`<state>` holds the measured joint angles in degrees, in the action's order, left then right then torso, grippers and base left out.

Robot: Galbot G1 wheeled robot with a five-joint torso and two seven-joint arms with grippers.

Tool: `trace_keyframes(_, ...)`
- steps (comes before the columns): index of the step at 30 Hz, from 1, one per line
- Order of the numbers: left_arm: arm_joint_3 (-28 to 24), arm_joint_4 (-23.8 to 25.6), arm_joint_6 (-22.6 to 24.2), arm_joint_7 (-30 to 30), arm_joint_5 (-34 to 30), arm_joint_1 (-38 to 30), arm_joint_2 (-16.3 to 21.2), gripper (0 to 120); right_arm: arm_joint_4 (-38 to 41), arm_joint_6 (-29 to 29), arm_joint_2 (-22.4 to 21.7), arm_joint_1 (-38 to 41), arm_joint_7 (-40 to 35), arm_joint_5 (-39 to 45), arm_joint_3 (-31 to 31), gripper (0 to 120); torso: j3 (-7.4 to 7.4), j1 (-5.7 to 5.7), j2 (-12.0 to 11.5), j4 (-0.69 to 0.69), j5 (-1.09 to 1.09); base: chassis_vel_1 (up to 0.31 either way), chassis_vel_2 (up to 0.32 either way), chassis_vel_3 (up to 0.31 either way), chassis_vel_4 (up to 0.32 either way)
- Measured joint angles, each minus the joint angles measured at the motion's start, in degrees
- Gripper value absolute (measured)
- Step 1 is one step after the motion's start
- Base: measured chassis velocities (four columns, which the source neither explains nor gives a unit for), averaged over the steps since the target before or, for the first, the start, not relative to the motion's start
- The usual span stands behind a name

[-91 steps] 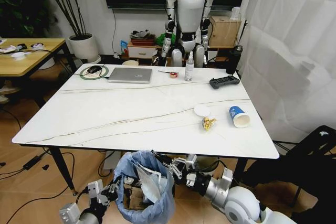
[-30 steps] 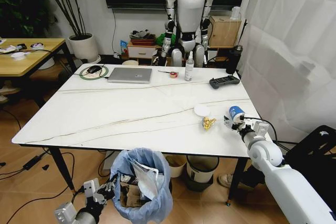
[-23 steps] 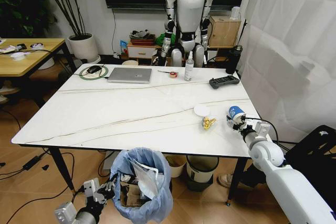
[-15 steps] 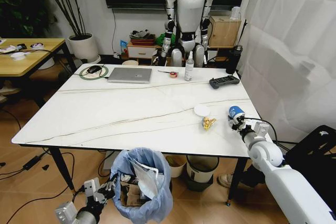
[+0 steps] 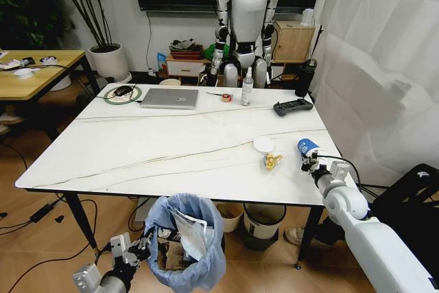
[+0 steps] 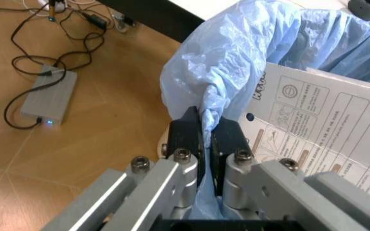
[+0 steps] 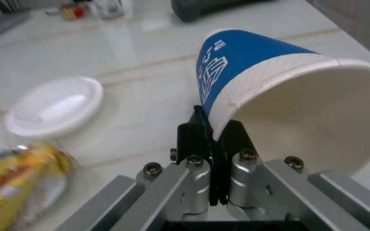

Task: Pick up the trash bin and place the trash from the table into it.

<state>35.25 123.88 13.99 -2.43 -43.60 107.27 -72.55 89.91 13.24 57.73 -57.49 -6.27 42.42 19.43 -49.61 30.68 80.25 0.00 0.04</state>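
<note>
The trash bin (image 5: 184, 241), lined with a light-blue bag, hangs below the table's (image 5: 137, 149) near edge. My left gripper (image 5: 140, 245) is shut on the bag's rim (image 6: 205, 103). A flattened cardboard box (image 6: 326, 130) stands inside the bin. On the table's right side lies the blue-white paper cup (image 5: 306, 147), and my right gripper (image 5: 309, 160) is shut on its rim (image 7: 223, 108). A yellow wrapper (image 5: 273, 161) and a white lid (image 5: 263, 145) lie just left of the cup; the right wrist view shows the wrapper (image 7: 15, 185) and lid (image 7: 55, 106) close by.
At the table's far edge stand a laptop (image 5: 170, 98), a spray bottle (image 5: 247, 87), a tape roll (image 5: 226, 97), a black controller (image 5: 293, 107) and a mouse (image 5: 123, 90). Two other bins (image 5: 263, 223) stand under the table. A white curtain (image 5: 384, 66) hangs at the right.
Three seconds ago my right gripper was over the bin; it has moved out and down to the cup on the table and shut on it. Over the last second it barely shifted. The left arm has held still.
</note>
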Motion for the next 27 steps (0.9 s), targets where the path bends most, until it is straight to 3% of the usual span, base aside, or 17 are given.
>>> trace_keyframes(3, -0.1, 0.05, 0.0, 0.0, 0.0, -0.01, -0.02, 0, 3.56, -2.85, -1.52, -1.26, 4.99, 1.8, 0.59, 0, 0.0, 0.0, 0.0, 0.01, -0.06, 0.0, 0.0, 0.0, 0.0)
trace_keyframes(7, -0.36, 0.28, -0.01, 0.0, 0.0, -0.02, 0.18, 0, 14.44, -8.19, -5.57, -5.17, 14.57, 6.38, -1.65, 0, 0.01, 0.0, 0.0, 0.0, -0.06, 0.0, 0.0, 0.0, 0.0)
trace_keyframes(10, -0.36, 0.38, -0.01, 0.0, 0.0, 0.05, 0.45, 0, 18.97, -8.76, -7.2, -6.17, 15.3, 8.1, -4.37, 0, 0.01, -0.02, 0.0, -0.01, -0.05, 0.0, 0.0, 0.0, 0.0)
trace_keyframes(15, 0.09, 0.45, -0.01, 0.0, -0.24, -0.01, 1.12, 0, 30.87, -9.21, -11.56, -2.71, 12.43, 13.24, -19.92, 0, 0.01, -0.02, 0.01, 0.01, -0.05, 0.0, 0.0, 0.0, 0.0)
trace_keyframes(16, 0.09, 0.45, -0.01, 0.0, -0.24, -0.01, 1.12, 0, 30.87, -9.21, -11.56, -2.71, 12.43, 13.24, -19.92, 0, 0.01, -0.02, 0.01, 0.01, -0.05, 0.0, 0.0, 0.0, 0.0)
trace_keyframes(21, 0.71, 0.51, 0.05, -0.41, -0.95, -0.34, 1.23, 0, 33.07, -11.27, -11.93, 3.39, 14.12, 14.79, -35.4, 0, 0.01, -0.01, 0.0, 0.01, -0.04, 0.0, 0.0, 0.0, 0.0)
trace_keyframes(27, 0.81, 0.76, 0.47, -1.77, -2.8, -0.36, 1.43, 0, 31.56, -12.69, -10.2, 5.92, 15.0, 15.56, -41.87, 0, 0.01, -0.01, 0.0, 0.01, -0.04, 0.0, 0.0, 0.0, 0.0)
